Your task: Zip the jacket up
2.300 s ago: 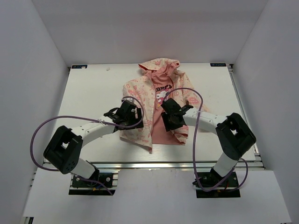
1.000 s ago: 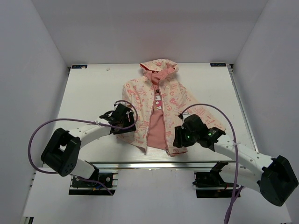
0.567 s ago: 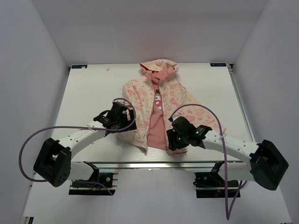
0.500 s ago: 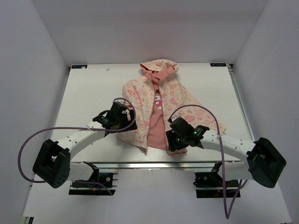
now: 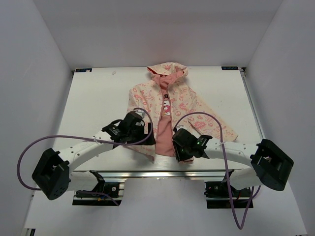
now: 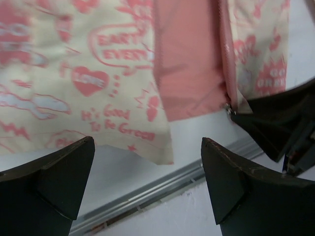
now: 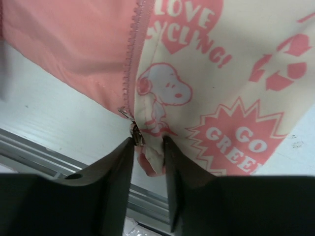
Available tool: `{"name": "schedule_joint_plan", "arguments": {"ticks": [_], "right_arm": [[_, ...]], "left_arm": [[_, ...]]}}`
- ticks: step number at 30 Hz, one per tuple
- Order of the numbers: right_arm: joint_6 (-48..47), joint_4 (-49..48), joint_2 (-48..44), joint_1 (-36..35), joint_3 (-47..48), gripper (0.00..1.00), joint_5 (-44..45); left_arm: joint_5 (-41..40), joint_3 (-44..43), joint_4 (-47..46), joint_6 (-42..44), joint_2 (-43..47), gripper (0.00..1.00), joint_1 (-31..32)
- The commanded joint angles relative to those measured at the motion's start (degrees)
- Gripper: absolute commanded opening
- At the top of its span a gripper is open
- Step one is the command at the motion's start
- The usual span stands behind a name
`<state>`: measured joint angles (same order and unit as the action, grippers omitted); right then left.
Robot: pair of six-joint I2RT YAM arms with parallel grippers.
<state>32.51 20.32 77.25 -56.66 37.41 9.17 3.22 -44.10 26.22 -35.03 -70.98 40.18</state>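
Lying open on the worktop [image 5: 98, 93] is the jacket [image 5: 145, 96]. Its near hem corner beside the zipper [image 7: 130, 59] is between the closing right fingers [image 7: 110, 196]; the left fingers [image 6: 54, 172] stand wide apart above the other panel. Advise aligning both zipper ends flat before joining.

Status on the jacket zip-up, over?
Left hand open, above jacket hem. Right hand astride bottom zipper end, grip unclear. Jacket unzipped, nothing obstructing.
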Motion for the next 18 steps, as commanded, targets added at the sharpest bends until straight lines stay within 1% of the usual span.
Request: {"name": "schedule_joint_plan", "arguments": {"ticks": [1,5,7,8,9,10,15,18], "right_arm": [[2.6,-1.1,0.4,-0.6,0.1,0.34,4.7],[2.6,-2.3,0.4,-1.0,-0.4,0.28,4.5],[2.6,-2.4,0.1,-1.1,-0.4,0.16,4.2],[2.4,-2.6,-0.7,-1.0,-0.5,0.06,3.5],[2.3,-2.7,-1.2,-1.1,-0.6,0.02,3.1],[2.2,-2.9,-1.8,-1.1,-0.7,0.00,3.0],[1.2,-2.7,-6.5,-1.1,-0.6,0.00,1.4],[1.0,-2.2,-7.3,-1.1,-0.5,0.00,0.5]], "left_arm": [[-1.3,-3.7,2.3,-0.6,-2.0,0.98,4.7],[-4.4,-5.7,3.9,-1.9,-5.6,0.98,6.7],[-5.7,-6.8,4.9,-2.2,-7.2,0.98,7.4],[-6.1,-7.1,5.2,-2.2,-7.7,0.98,7.9],[-7.3,-7.9,5.6,-2.3,-8.1,0.98,8.2],[-7.6,-8.2,6.5,-2.2,-9.1,0.98,8.9],[-7.8,-8.3,7.2,-1.3,-11.7,0.98,10.5],[-6.3,-8.4,6.8,-0.4,-12.7,0.98,11.7]]}}
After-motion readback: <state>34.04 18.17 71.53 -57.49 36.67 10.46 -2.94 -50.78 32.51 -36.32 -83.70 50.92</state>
